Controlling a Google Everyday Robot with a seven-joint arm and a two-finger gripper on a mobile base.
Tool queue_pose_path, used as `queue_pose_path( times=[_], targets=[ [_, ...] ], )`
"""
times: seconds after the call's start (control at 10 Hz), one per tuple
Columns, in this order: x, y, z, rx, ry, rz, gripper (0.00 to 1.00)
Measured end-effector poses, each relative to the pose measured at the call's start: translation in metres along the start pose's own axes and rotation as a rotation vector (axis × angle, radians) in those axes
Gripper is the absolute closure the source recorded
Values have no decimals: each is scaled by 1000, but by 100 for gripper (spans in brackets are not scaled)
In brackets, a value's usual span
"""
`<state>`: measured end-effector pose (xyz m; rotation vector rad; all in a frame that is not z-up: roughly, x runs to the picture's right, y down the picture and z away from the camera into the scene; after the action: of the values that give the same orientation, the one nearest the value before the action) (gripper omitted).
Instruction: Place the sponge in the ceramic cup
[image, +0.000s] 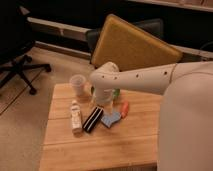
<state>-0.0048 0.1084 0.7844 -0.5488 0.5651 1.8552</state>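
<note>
sponge: the light-blue sponge (111, 119) lies flat on the wooden table (65, 150), outside the cup. its left edge is against or just beside the black block with a white stripe (92, 119). the small orange piece (124, 109) sits close at its upper right.
ceramic cup: the pale ceramic cup (78, 85) stands upright toward the table's back left, mouth up, behind and to the left of the sponge. a whitish bottle (75, 116) stands in front of it.
gripper: the gripper (103, 99) hangs under the wrist of the white arm (145, 80), between the cup and the green bowl (116, 93), just behind the sponge. it is partly open. the sponge is not in it.
step in hand: judged from this layout, the robot is getting hold of the sponge, since it rests on the wood and the gripper is close by.
doing it well: the robot should come down squarely over the sponge's middle and pinch across its narrow width. it should favour the side away from the block so the block is not caught too.
handling: the piece looks thin and soft, so a low, firm pinch near the table surface seems needed.
risk: a drifting descent could nudge the orange piece or the block, and a wide swing toward the cup could clip the bottle.
cup entry: the mouth is narrow, so the robot should release centred and directly above it.
</note>
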Motion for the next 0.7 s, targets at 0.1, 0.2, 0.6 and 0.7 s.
queue_pose_path(
  times=[0.1,0.2,0.6,0.7],
  targets=[
    [-20,-18,4,-10,-6,23,35],
    [-35,-31,6,-22,-9,32,35],
    [-56,-47,15,-98,33,16,35],
    [-56,-46,15,-99,35,14,35]
  ],
)
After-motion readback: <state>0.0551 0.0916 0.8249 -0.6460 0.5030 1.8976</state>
